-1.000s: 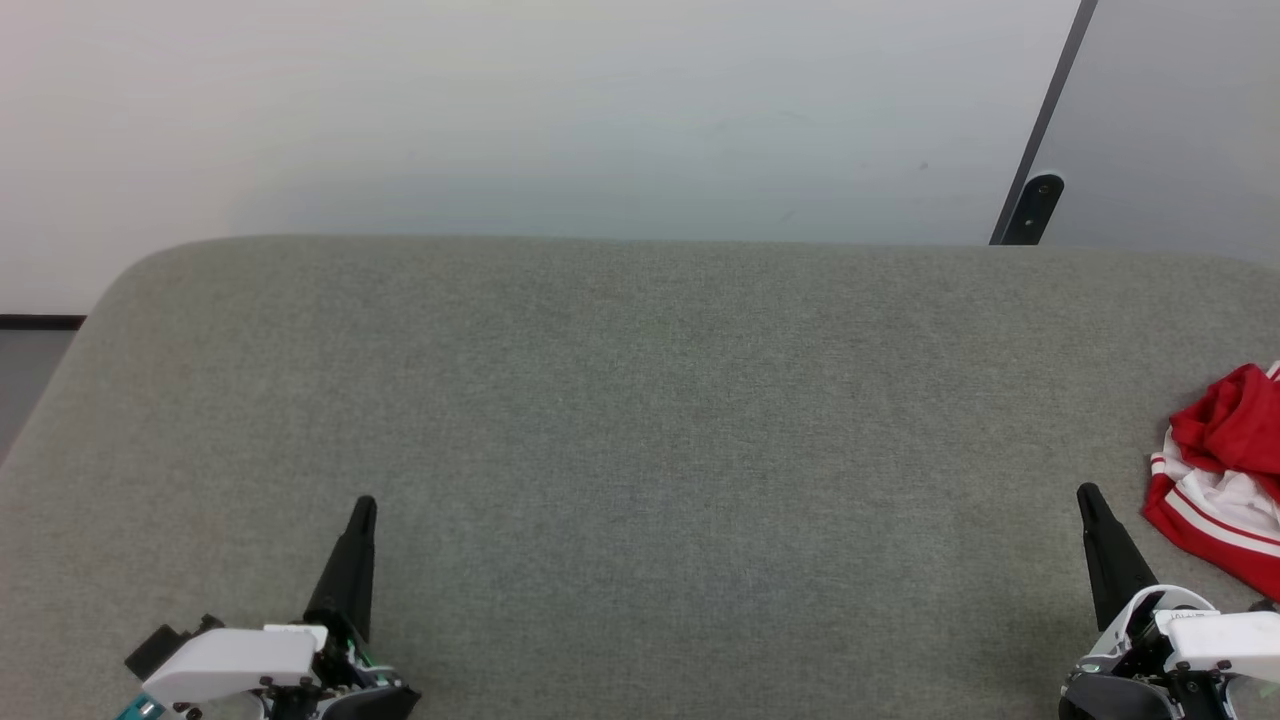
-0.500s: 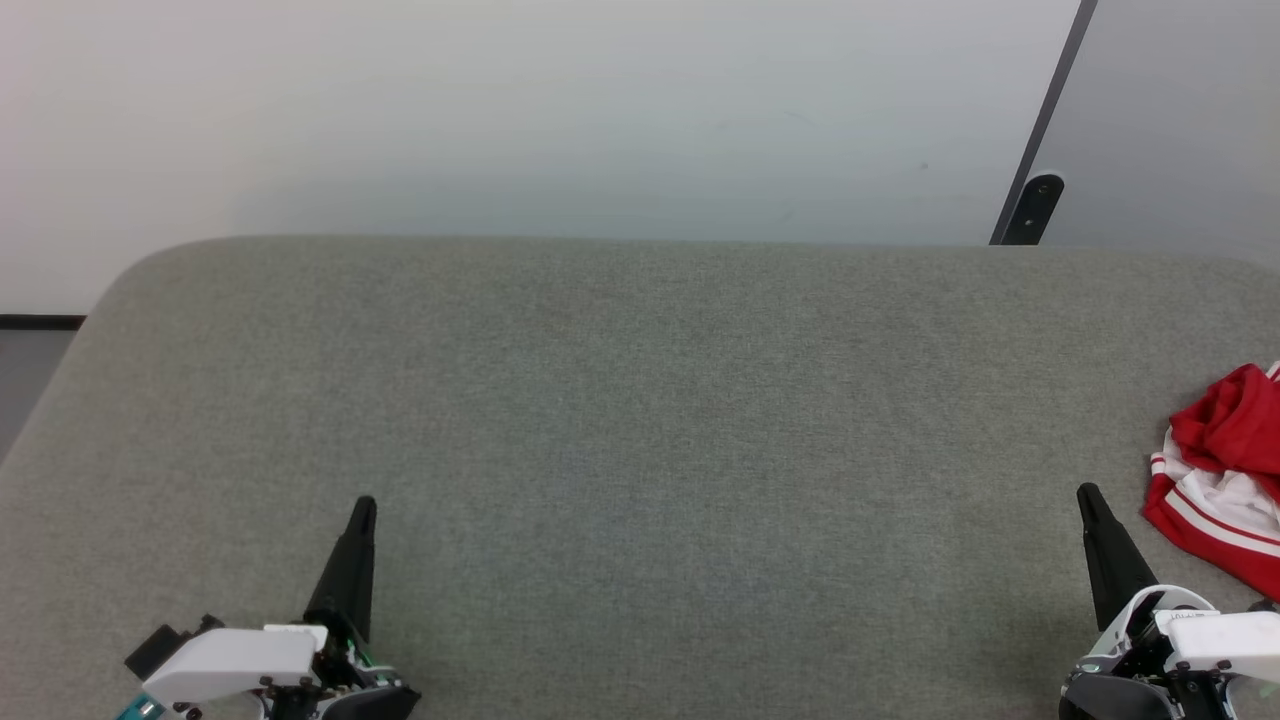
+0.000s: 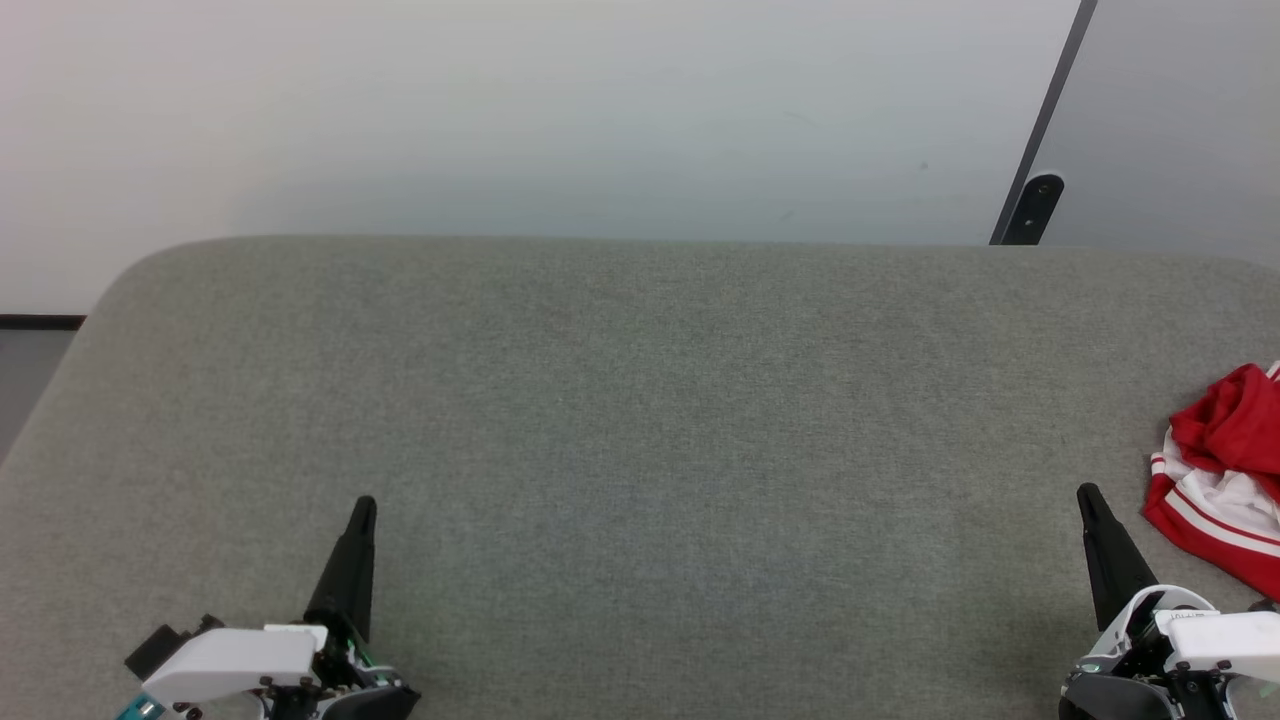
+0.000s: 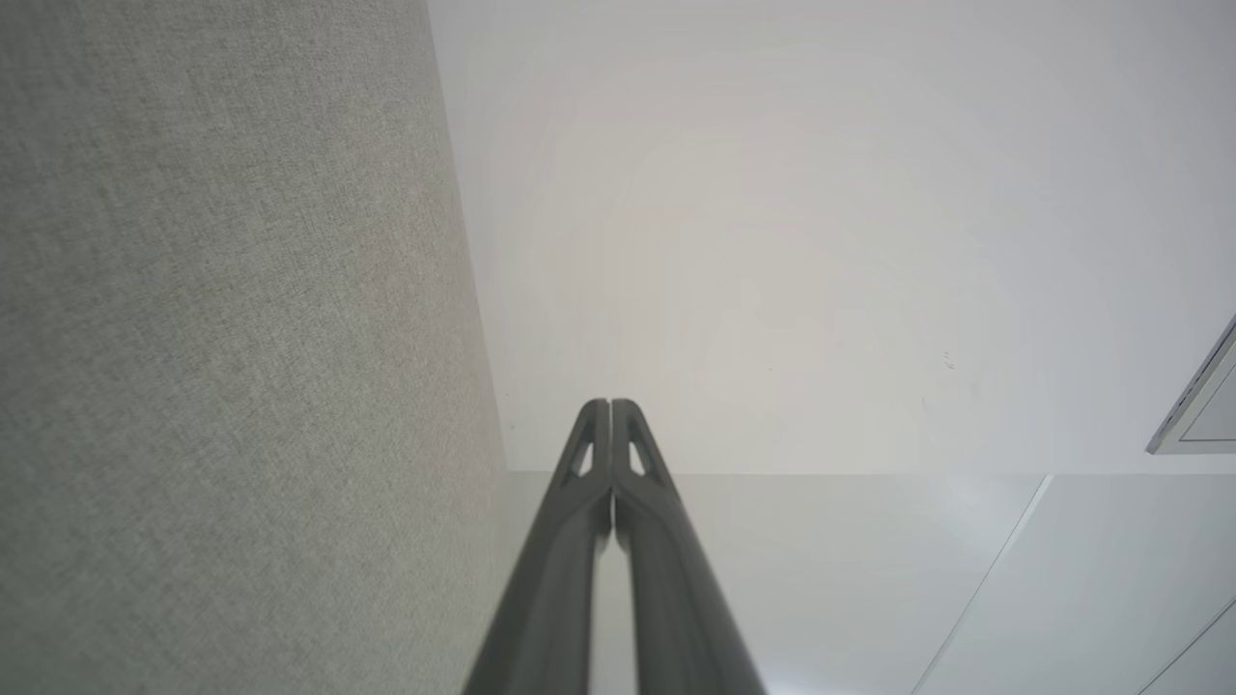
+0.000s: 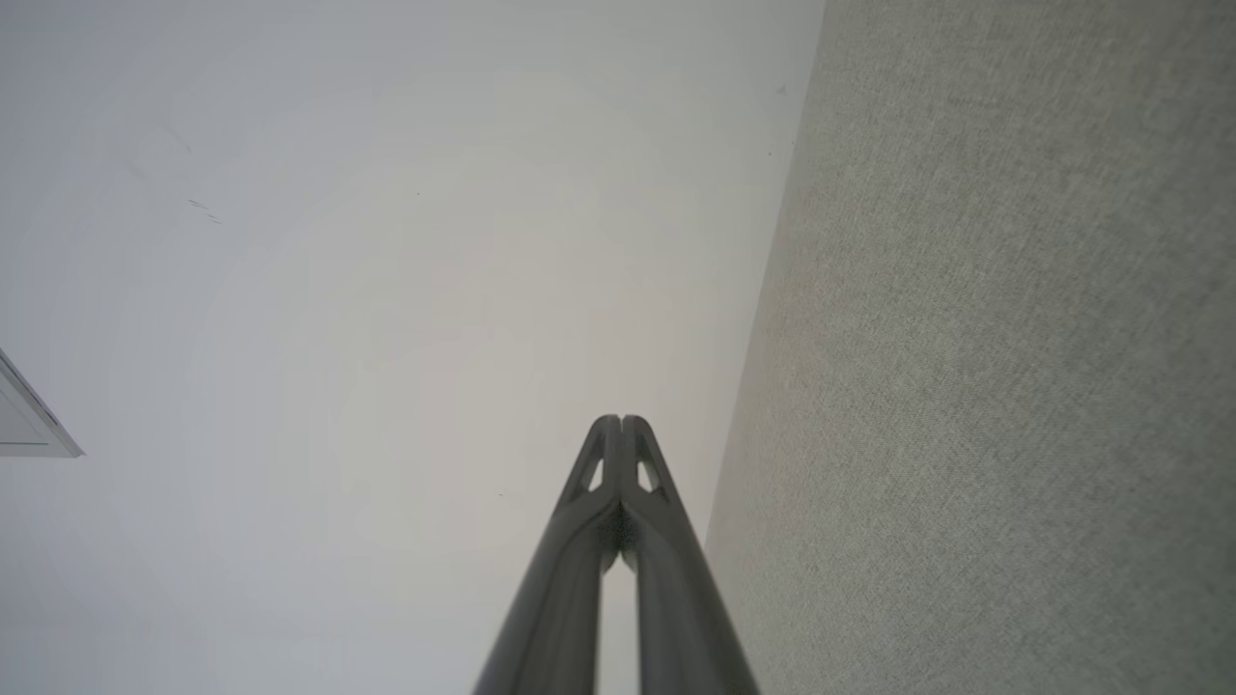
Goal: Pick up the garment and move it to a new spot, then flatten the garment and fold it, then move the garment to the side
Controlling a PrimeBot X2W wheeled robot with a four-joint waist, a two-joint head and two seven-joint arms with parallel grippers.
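The garment (image 3: 1225,470), red with white parts and red-and-white stripe trim, lies crumpled at the far right edge of the grey fabric table (image 3: 640,420), partly cut off by the head view's edge. My right gripper (image 3: 1088,496) sits at the lower right, just left of the garment and apart from it, shut with nothing held. In the right wrist view its fingertips (image 5: 621,423) meet. My left gripper (image 3: 364,506) rests at the lower left, far from the garment, also shut and empty. Its tips (image 4: 610,405) touch in the left wrist view.
A pale wall (image 3: 500,110) rises behind the table's rounded far edge. A dark slanted frame with a bracket (image 3: 1035,205) stands at the back right. A strip of floor (image 3: 25,370) shows past the table's left corner.
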